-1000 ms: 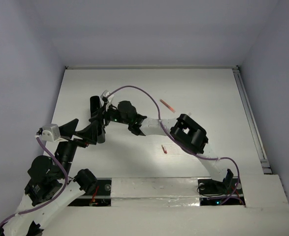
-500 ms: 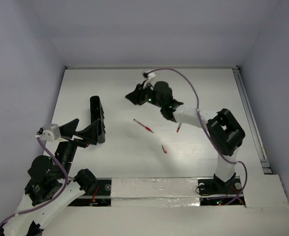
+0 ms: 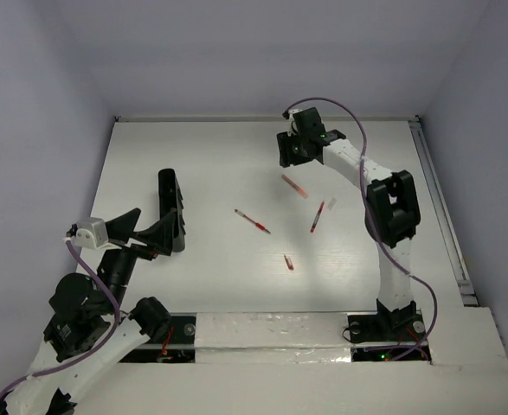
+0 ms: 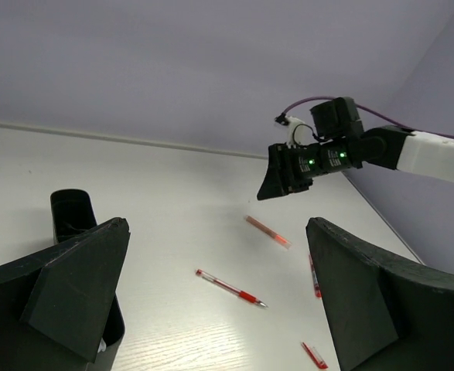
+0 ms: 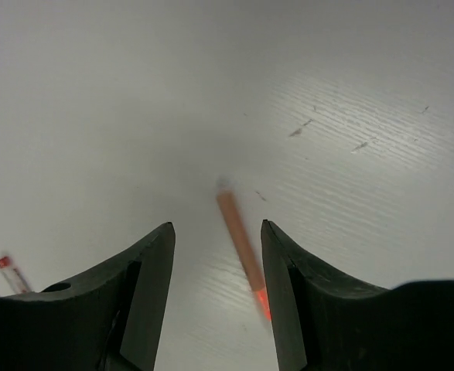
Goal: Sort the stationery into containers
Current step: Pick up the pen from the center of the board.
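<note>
Right end effector (image 5: 216,226) apparently over pen (image 5: 240,246).

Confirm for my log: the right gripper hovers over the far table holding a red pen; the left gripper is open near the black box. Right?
Not quite: the right gripper holds nothing. The right wrist view shows its jaws apart above the red pen, which lies loose on the table. The left gripper is open near the black box.
</note>
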Controlling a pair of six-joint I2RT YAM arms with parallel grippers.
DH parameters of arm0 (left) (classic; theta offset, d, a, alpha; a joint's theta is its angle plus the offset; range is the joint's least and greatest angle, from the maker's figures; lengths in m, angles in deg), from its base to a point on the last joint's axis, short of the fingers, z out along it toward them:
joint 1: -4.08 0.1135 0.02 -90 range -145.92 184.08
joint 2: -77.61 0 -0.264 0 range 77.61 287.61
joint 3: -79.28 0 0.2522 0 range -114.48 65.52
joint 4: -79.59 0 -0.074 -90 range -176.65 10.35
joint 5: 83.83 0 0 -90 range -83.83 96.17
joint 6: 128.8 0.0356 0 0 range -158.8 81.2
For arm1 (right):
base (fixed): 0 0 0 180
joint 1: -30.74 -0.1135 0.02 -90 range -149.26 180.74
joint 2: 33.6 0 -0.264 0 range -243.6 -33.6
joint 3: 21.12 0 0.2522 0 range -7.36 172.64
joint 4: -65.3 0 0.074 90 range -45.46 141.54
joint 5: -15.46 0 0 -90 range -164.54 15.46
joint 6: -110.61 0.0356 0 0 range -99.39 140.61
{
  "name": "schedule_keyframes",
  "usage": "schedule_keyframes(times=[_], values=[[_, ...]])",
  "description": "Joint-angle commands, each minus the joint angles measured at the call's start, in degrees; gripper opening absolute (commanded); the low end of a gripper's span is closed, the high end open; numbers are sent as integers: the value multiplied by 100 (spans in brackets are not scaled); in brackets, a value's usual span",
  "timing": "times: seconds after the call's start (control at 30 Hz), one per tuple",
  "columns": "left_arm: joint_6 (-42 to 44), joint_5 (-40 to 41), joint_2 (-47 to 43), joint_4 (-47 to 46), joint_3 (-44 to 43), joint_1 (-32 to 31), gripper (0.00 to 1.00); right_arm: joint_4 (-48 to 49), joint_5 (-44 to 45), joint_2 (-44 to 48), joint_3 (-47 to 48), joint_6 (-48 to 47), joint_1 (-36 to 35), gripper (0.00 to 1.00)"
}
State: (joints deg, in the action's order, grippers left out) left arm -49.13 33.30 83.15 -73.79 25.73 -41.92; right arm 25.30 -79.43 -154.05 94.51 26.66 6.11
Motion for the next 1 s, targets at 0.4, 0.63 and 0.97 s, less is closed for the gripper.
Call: schedule_keyframes(times=[0.4, 0.63, 0.97], values=[[84, -138, 246, -302, 41, 21, 99, -2103, 251, -1719, 2011, -1246, -34, 46], [92, -156, 237, -311, 42, 73, 99, -2201, 304, -2132, 2223, -1351, -34, 35], [92, -130, 211, -319, 50, 73, 99, -1667, 374, -1784, 2295, -1124, -34, 0]])
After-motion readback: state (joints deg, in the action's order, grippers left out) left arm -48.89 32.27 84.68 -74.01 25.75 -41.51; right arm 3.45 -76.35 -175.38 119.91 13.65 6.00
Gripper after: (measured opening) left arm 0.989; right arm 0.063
